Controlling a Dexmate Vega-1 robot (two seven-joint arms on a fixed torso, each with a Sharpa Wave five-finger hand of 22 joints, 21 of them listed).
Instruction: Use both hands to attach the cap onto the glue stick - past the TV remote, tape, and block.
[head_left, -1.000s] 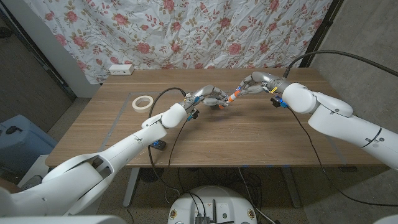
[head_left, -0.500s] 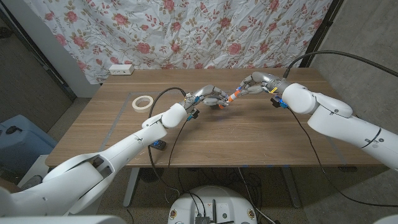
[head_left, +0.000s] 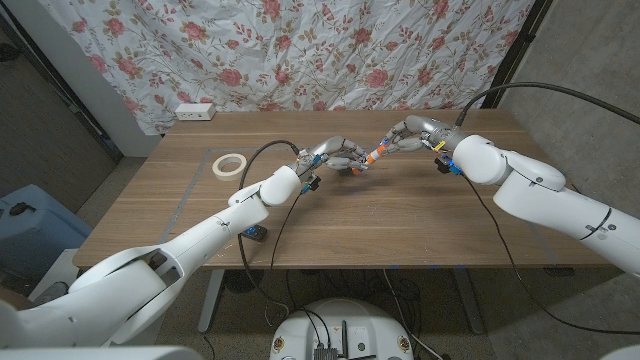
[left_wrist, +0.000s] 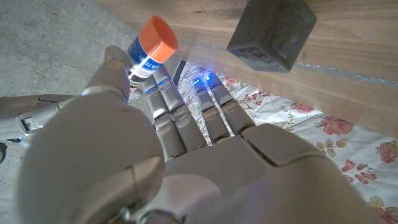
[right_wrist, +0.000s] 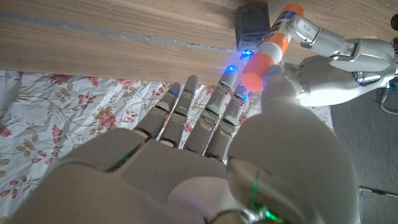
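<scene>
No visible change since earlier.

This looks like a makeshift lab or test room set up in a plain indoor space. A wooden table (head_left: 330, 215) stands before a rose-patterned cloth (head_left: 300, 50) hung as a backdrop at the far side. A white power strip (head_left: 194, 111) lies at the far left corner, black cables (head_left: 520, 90) run about, and bare grey walls (head_left: 50, 130) flank both sides.

Matt wooden table (head_left: 400, 215), glossy plastic hands, floral cloth backdrop (head_left: 300, 50).
</scene>
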